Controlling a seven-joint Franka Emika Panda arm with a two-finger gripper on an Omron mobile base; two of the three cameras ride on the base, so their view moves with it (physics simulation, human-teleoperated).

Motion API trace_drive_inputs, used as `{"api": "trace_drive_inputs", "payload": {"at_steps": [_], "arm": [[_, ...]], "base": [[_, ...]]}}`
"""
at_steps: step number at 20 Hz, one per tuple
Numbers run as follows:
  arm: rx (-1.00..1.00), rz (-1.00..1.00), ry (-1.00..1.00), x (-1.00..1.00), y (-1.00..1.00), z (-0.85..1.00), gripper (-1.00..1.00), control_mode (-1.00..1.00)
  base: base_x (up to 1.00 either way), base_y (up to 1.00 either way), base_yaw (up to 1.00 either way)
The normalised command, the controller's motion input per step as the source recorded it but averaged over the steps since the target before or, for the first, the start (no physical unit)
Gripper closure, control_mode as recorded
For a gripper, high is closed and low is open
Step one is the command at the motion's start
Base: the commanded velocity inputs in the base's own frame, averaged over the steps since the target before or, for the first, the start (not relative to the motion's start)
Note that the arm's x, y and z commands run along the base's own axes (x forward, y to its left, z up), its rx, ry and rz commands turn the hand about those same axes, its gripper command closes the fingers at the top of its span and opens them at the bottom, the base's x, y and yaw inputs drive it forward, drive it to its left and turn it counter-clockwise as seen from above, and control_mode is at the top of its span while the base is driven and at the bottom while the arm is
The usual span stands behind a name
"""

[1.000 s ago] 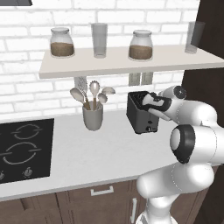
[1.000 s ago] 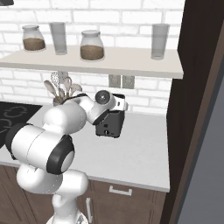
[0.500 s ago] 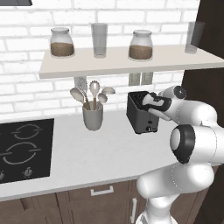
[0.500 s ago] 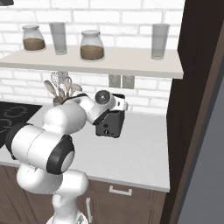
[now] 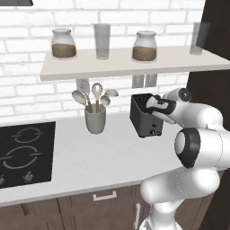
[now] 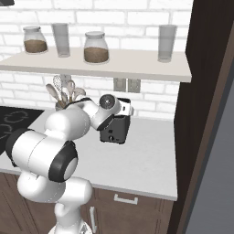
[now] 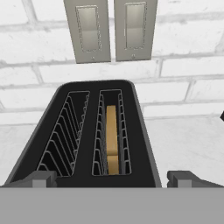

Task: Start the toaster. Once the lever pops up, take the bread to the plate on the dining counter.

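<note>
While nothing has shifted over the last second, with the arm parked in the same pose, the lever looks already pressed, so the pop-up still lies ahead. On the smooth grey counter (image 5: 90,157) below the white brick wall sits the boxy dark toaster (image 5: 144,117), matte, with wire-ribbed slots. The gripper (image 7: 113,177) hovers just above it, fingers spread wide and empty. Deep in the right-hand slot stands the thin tan bread (image 7: 112,140), edge-on.

Two jars (image 5: 63,43), two glasses (image 5: 102,41), one toaster (image 5: 144,116).
</note>
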Motion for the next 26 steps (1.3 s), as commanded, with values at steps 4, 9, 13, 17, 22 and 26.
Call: {"api": "trace_drive_inputs", "payload": {"at_steps": [4, 9, 13, 17, 22, 26], "arm": [[0.0, 0.0, 0.0, 0.0, 0.0, 0.0, -1.0, -1.0], [0.0, 0.0, 0.0, 0.0, 0.0, 0.0, -1.0, -1.0], [0.0, 0.0, 0.0, 0.0, 0.0, 0.0, -1.0, -1.0], [0.0, 0.0, 0.0, 0.0, 0.0, 0.0, -1.0, -1.0], [0.0, 0.0, 0.0, 0.0, 0.0, 0.0, -1.0, -1.0], [0.0, 0.0, 0.0, 0.0, 0.0, 0.0, -1.0, -1.0]], "base": [[0.0, 0.0, 0.0], [0.0, 0.0, 0.0], [0.0, 0.0, 0.0], [0.0, 0.0, 0.0], [0.0, 0.0, 0.0], [0.0, 0.0, 0.0]]}}
